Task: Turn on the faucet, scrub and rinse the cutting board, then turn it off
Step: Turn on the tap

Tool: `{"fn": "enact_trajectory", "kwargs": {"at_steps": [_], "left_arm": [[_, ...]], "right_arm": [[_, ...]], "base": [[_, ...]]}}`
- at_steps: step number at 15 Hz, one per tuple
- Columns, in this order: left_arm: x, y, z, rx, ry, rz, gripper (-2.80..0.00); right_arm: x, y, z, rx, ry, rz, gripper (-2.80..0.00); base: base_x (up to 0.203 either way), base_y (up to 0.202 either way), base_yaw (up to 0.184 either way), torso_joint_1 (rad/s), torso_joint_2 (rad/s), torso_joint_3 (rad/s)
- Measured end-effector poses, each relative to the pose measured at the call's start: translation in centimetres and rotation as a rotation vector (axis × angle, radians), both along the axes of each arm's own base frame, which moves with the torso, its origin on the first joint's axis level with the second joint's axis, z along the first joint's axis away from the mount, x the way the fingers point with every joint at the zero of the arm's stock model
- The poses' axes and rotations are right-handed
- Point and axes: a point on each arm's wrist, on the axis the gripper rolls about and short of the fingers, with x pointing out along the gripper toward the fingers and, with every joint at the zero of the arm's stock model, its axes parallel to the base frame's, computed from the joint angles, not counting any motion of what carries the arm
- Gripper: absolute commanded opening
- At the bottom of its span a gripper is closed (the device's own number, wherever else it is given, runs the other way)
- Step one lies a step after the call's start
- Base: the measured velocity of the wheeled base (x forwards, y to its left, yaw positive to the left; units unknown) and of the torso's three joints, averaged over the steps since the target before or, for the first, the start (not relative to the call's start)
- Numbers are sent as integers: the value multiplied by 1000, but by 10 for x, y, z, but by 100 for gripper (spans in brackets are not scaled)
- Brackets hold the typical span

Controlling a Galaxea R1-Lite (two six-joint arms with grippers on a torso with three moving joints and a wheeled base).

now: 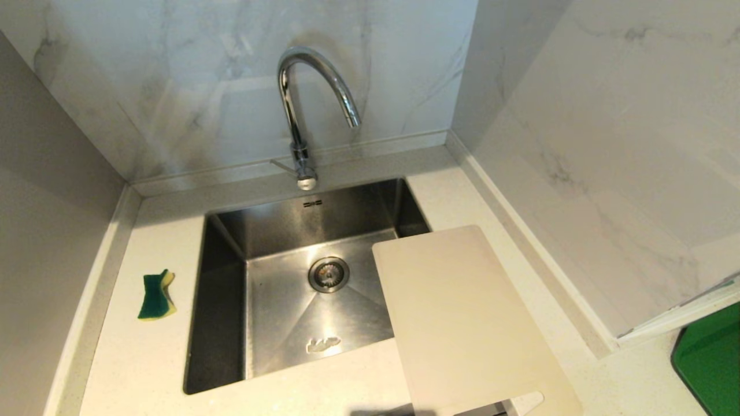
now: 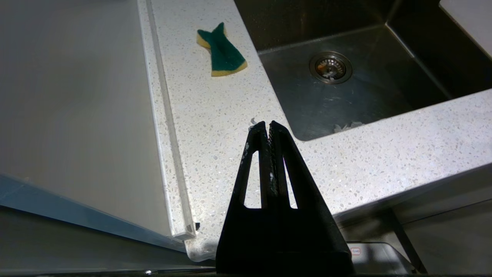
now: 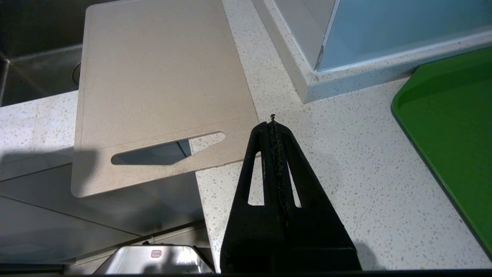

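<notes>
A: Entry, start state. Nothing of the task is done, judging by the dry-looking sink (image 1: 219,300) and the faucet (image 1: 300,110) with no water running. The faucet stands at the back edge of the desk (image 1: 144,370), behind the sink, with its thin lever (image 1: 283,166) at the base pointing toward the robot's left.

B: Board position?

A: The cutting board (image 1: 462,323) lies flat along the right side of the sink, its far corner overhanging the basin and its handle slot hanging past the front edge of the desk. Long axis runs front to back, slightly skewed.

B: Fingers?

A: Left gripper (image 2: 268,125) has its fingers pressed together, holding nothing, hanging over the front edge of the desk near the sink's front left corner. Right gripper (image 3: 272,125) is the same: closed, empty, above the desk just beside the board's handle end, between it and the green tray (image 3: 453,130).

B: So which arm goes where?

A: My judgement: the lever lies forward of both, nearer the left by its pointing side. The sponge (image 2: 222,54) sits on the desk's left strip, ahead of the left fingers. The board belongs to the right arm, lying just off its closed tips toward the sink.
</notes>
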Motion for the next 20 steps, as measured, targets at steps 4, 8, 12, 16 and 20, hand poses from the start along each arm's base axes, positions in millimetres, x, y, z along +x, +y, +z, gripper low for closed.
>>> {"fn": "enact_trajectory", "kwargs": {"at_steps": [4, 8, 12, 16, 20], "left_arm": [[0, 0, 0, 0, 0, 0, -280], [-1, 0, 5, 40, -16, 5, -280], [-18, 0, 57, 63, -98, 4, -280], [-25, 0, 128, 85, -173, 9, -280], [-21, 0, 212, 106, -269, 16, -280]], "right_arm": [[0, 0, 0, 0, 0, 0, -280], [0, 0, 0, 0, 0, 0, -280], [0, 0, 0, 0, 0, 0, -280], [0, 0, 0, 0, 0, 0, -280], [0, 0, 0, 0, 0, 0, -280]], "base": [[0, 0, 0, 0, 0, 0], [0, 0, 0, 0, 0, 0], [0, 0, 0, 0, 0, 0], [0, 0, 0, 0, 0, 0], [0, 0, 0, 0, 0, 0]]}}
